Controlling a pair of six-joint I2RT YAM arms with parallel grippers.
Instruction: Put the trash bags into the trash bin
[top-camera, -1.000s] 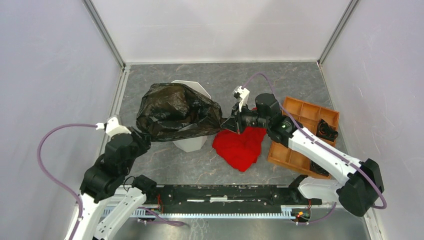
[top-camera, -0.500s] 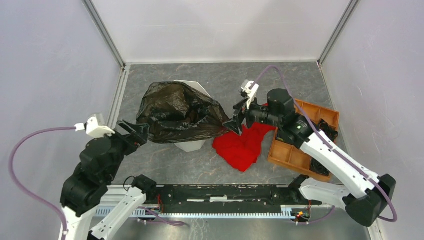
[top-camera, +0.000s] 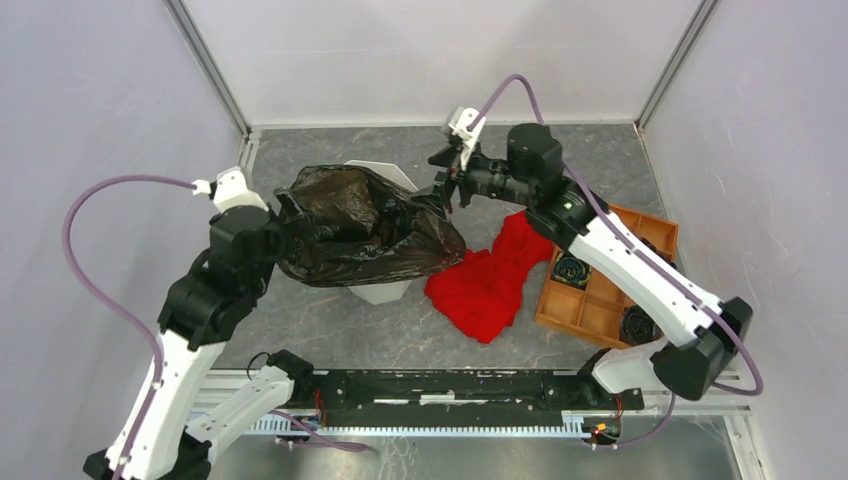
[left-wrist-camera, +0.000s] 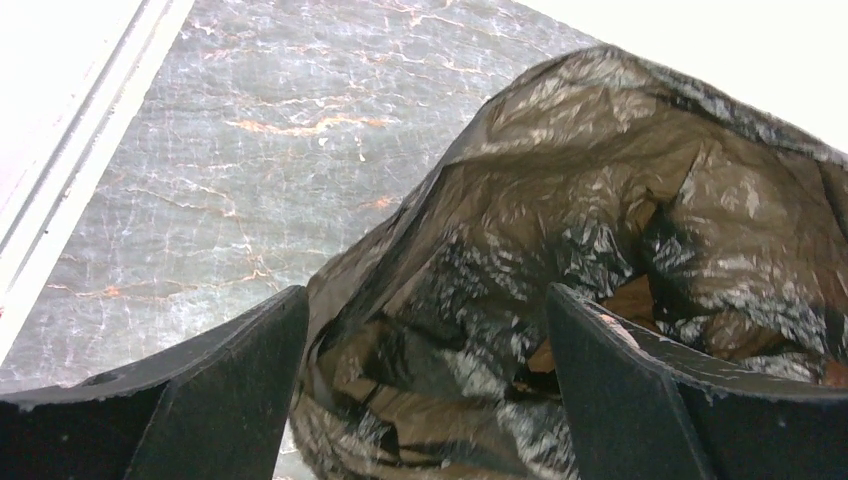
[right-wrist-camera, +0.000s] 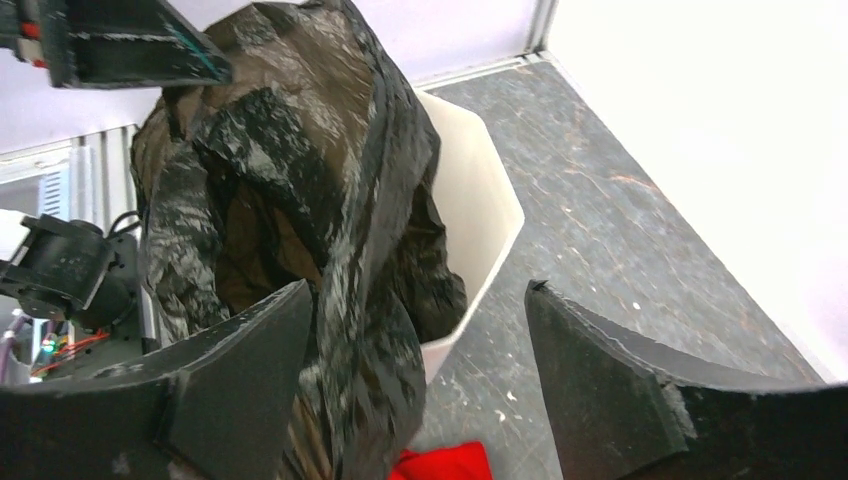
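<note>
The black trash bag lies crumpled over the top of the white trash bin, hiding most of its rim and hanging down its right side. My left gripper is open at the bag's left edge. In the left wrist view the left gripper has wrinkled bag between its spread fingers. My right gripper is open at the bag's far right corner. In the right wrist view the right gripper has a fold of bag against its left finger, and the bin's rim shows beyond.
A red cloth lies on the grey table right of the bin, also visible low as red cloth. An orange compartment tray with dark parts sits at the right, under the right arm. White walls enclose three sides.
Both grippers opened and let go of the bag. The left arm swung back in to the bag's left edge. The right arm moved farther back and left, to the bag's rear corner.
</note>
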